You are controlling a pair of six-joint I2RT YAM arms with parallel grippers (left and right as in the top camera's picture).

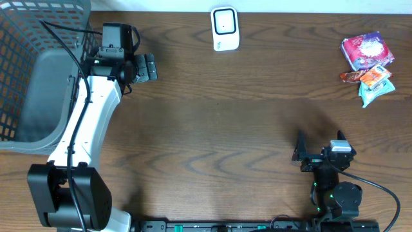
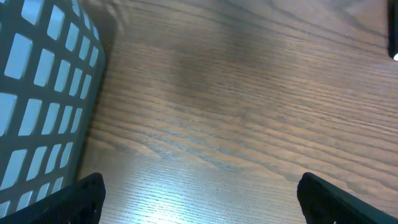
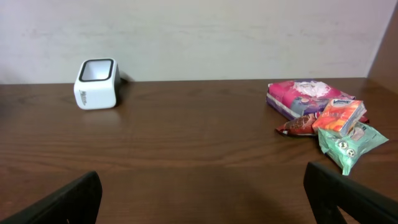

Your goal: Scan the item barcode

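Observation:
The white barcode scanner (image 1: pixel 225 29) stands at the far edge of the table, also seen in the right wrist view (image 3: pixel 96 84). A small pile of items lies at the far right: a pink packet (image 1: pixel 365 50) (image 3: pixel 305 94), an orange packet (image 1: pixel 375 76) (image 3: pixel 339 117), a green packet (image 1: pixel 376 91) (image 3: pixel 351 142) and a brown bar (image 3: pixel 297 126). My left gripper (image 1: pixel 149 67) (image 2: pixel 199 199) is open over bare wood beside the basket. My right gripper (image 1: pixel 320 145) (image 3: pixel 202 199) is open near the front edge, facing the items from a distance. Neither holds anything.
A grey mesh basket (image 1: pixel 38 71) (image 2: pixel 43 93) fills the far left corner, close to the left gripper's left finger. The wooden table (image 1: pixel 219 129) spreads between the two arms. A pale wall rises behind the table's far edge.

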